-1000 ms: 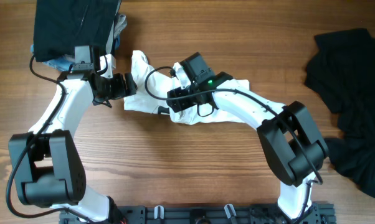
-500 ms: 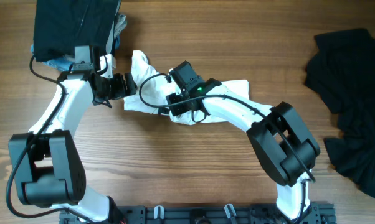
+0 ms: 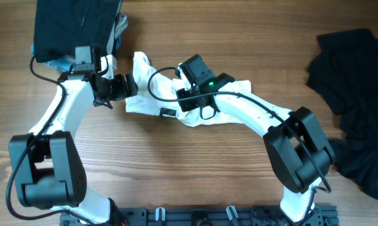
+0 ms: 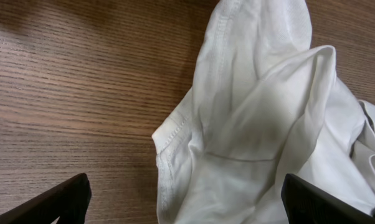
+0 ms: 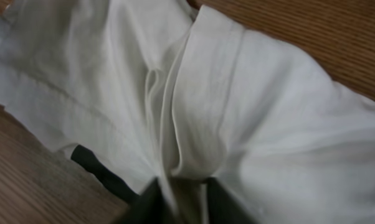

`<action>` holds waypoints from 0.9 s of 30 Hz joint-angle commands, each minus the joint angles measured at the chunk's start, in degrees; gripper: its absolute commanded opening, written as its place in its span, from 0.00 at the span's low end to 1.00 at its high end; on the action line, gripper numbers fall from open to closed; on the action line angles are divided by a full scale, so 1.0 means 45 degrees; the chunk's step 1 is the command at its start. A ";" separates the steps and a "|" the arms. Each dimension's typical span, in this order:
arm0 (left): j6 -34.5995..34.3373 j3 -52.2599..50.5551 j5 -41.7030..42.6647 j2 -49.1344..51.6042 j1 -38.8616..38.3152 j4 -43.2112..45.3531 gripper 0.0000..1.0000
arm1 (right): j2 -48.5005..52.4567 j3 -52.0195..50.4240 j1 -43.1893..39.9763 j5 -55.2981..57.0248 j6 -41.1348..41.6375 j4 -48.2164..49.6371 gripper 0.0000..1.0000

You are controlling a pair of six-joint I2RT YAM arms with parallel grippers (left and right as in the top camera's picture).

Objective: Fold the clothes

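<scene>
A crumpled white T-shirt (image 3: 142,65) lies on the wooden table (image 3: 176,169), left of centre toward the far edge. The right gripper (image 5: 178,194) has its fingers partly open around a raised ridge of the cloth. The left gripper (image 4: 190,200) hangs over the shirt's hemmed edge, fingers wide apart, holding nothing. Probably best: clamp that hem first, then draw both grips apart evenly to flatten the fabric.

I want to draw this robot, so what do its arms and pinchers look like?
The left arm and the right arm are smooth white tubes joined by chunky black blocks. Thin black cables loop beside them, and a tiny green light glows on the right one. The left gripper and the right gripper have dark fingers.
</scene>
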 commanded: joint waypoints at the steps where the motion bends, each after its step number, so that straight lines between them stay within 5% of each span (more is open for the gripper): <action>1: 0.0112 -0.0107 0.0204 0.0146 0.0049 -0.0005 0.97 | -0.0233 -0.0034 -0.0005 -0.0612 -0.0316 -0.0068 0.04; 5: 0.0107 -0.0107 0.0214 0.0146 0.0044 -0.0034 0.97 | -0.0233 -0.0034 -0.0034 -0.0233 -0.0330 -0.0063 0.04; 7: 0.0112 -0.0107 0.0690 0.0146 0.0044 -0.0049 0.96 | -0.0248 -0.0029 -0.0141 -0.0175 -0.0690 -0.0024 0.21; 11: 0.0112 -0.0107 0.2550 0.0165 -0.0058 0.0073 0.77 | -0.0253 -0.0029 -0.0223 -0.0500 -0.0908 -0.0015 0.27; 14: 0.0117 -0.0112 0.2545 0.0374 -0.0563 0.0437 0.44 | -0.0248 -0.0029 -0.0223 -0.0665 -0.0855 -0.0015 0.17; 18: 0.0112 -0.0112 0.3070 0.1161 -0.1326 0.1132 0.04 | -0.0248 -0.0029 -0.0223 -0.0661 -0.0860 -0.0010 0.17; 24: 0.0121 -0.0131 0.3721 0.2157 -0.1685 0.1399 0.04 | -0.0248 -0.0029 -0.0223 -0.0661 -0.0850 -0.0015 0.18; 27: 0.0107 -0.0131 0.2521 0.2579 -0.1681 0.1268 0.04 | -0.0248 -0.0029 -0.0223 -0.0656 -0.0850 -0.0015 0.18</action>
